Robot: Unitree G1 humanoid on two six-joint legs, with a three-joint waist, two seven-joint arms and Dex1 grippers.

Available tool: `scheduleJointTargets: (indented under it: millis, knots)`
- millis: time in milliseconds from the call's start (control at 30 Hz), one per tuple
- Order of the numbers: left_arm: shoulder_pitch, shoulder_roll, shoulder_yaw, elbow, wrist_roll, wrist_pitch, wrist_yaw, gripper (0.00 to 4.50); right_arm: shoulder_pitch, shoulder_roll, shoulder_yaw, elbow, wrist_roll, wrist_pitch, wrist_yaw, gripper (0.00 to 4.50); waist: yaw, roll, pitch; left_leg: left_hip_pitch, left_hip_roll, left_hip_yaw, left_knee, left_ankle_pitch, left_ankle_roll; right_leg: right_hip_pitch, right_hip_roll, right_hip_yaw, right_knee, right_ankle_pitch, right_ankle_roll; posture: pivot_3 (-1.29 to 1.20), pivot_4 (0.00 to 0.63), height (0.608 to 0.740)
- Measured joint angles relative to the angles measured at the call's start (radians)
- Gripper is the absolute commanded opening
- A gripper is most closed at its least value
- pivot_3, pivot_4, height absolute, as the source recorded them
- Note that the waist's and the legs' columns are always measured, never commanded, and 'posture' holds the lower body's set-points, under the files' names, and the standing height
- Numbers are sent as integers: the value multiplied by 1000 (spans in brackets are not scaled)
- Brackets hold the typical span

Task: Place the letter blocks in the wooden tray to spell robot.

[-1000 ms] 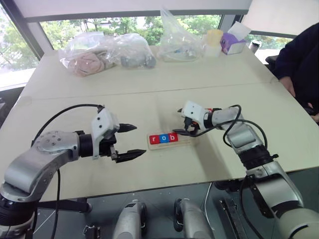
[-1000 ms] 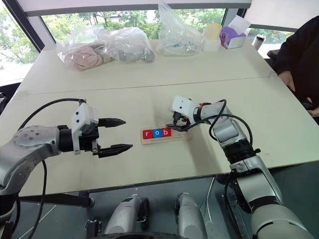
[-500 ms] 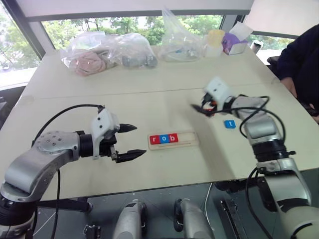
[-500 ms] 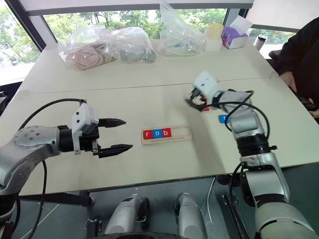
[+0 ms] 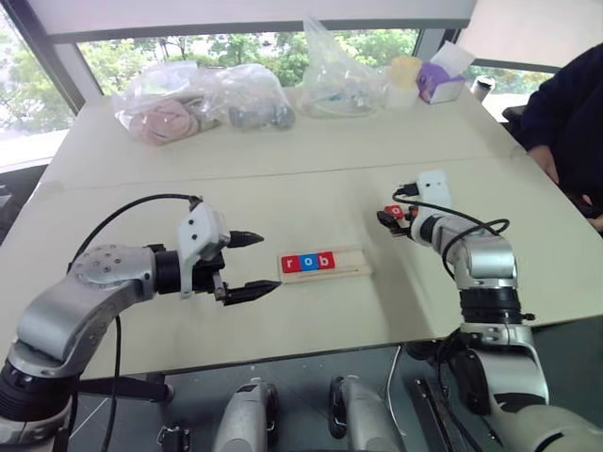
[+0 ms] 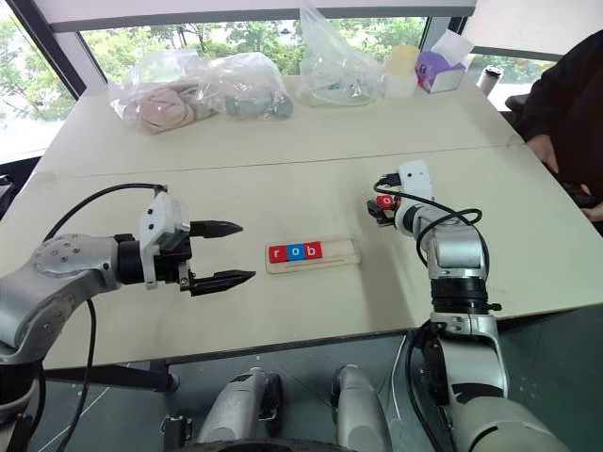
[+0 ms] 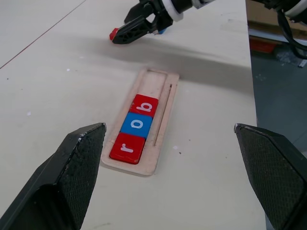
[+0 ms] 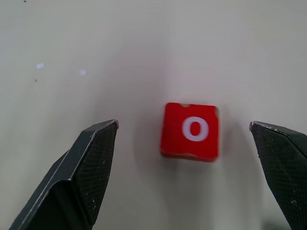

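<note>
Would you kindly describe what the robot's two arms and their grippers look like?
Both arms are silver-grey metal with rounded joint housings and black bands, and loose black cables loop along them. Each wrist carries a white block-shaped housing. The left gripper and right gripper each have two black, tapering jaws with finely textured inner faces.

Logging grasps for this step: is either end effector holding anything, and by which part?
Nothing is held. The right end effector stands open around the red square "o" tile lying on the table; the left end effector is open, empty.
</note>
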Motion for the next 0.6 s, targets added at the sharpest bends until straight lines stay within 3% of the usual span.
scheduleJointTargets:
  millis: [433, 500, 600]
  knots:
    - [2, 0, 0, -2, 1, 1, 14, 4500, -16, 32, 14, 51, 26, -5, -80, 4452, -4, 0, 0, 0, 0, 0, 0, 0, 0, 0, 0, 0, 0, 0, 0, 0, 150, 725]
    - [3, 0, 0, -3, 1, 1, 18, 4500, -30, 33, 15, 80, 26, -23, -89, 3660, -4, 0, 0, 0, 0, 0, 0, 0, 0, 0, 0, 0, 0, 0, 0, 0, 150, 725]
    - [7, 0, 0, -3, 1, 1, 19, 4500, -48, 33, 15, 117, 25, -43, -106, 2076, -7, 0, 0, 0, 0, 0, 0, 0, 0, 0, 0, 0, 0, 0, 0, 0, 150, 725]
